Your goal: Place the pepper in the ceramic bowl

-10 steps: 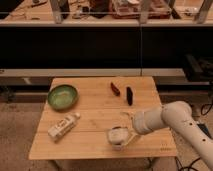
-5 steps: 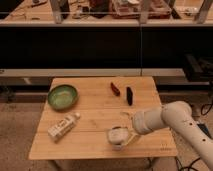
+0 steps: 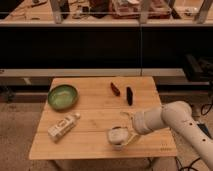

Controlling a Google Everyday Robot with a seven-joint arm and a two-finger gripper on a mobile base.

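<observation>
At the table's front, right of centre: end effector, grip state cannot be told. Pepper lies near the back edge, well apart from bowl.

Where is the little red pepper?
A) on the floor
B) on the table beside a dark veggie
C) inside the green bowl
B: the pepper lies on the table beside the dark vegetable, outside the ceramic bowl; the gripper is away from it, near the table's front edge.

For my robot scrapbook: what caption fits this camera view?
Robot's tool at the wooden table's front; red pepper farther back, green ceramic bowl off to one side.
</observation>
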